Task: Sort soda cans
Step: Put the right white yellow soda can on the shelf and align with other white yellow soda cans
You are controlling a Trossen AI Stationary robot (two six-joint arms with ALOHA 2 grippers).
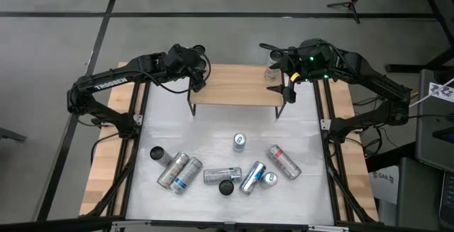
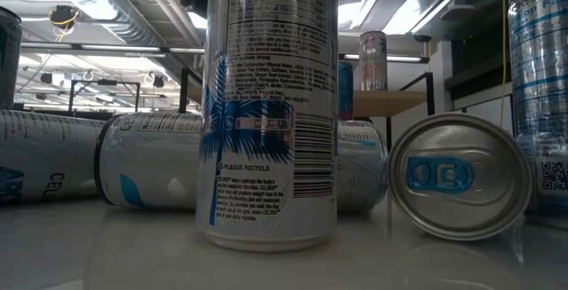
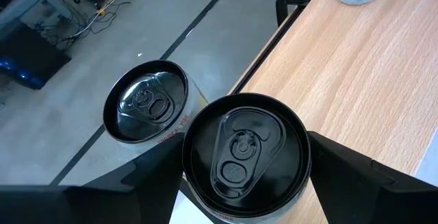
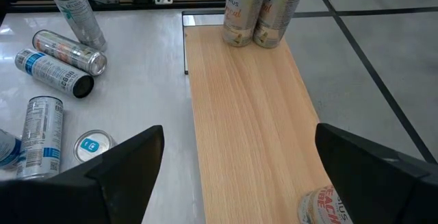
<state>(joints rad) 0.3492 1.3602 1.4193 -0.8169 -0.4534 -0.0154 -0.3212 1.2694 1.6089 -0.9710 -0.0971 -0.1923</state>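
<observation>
Two dark-topped silver cans stand side by side on the left end of the wooden shelf [image 1: 234,90]. My left gripper [image 3: 243,161] is over them, shut on the nearer can [image 3: 243,152]; the other can [image 3: 145,101] stands right beside it. Both show upright in the right wrist view [image 4: 256,15]. My right gripper [image 4: 239,166] hangs open and empty over the shelf's right end [image 1: 287,76], near a red-marked can [image 4: 328,207] that stands on the shelf. Several more cans lie or stand on the white table [image 1: 234,172]. My left gripper has the nearer can's upper wall [image 3: 186,176], just below the dark rim, between its two fingers, one on each side. The fingers come in at a slant, about halfway between straight down and level. The can is upright; whether its base rests on the shelf is hidden under its top.
On the table, one can with a blue label stands upright [image 1: 239,142], others lie on their sides [image 1: 284,162] [image 1: 177,172] in a loose row near the front edge. The shelf's middle [image 4: 246,114] is bare wood. The low view shows the upright can [image 2: 266,104] close up.
</observation>
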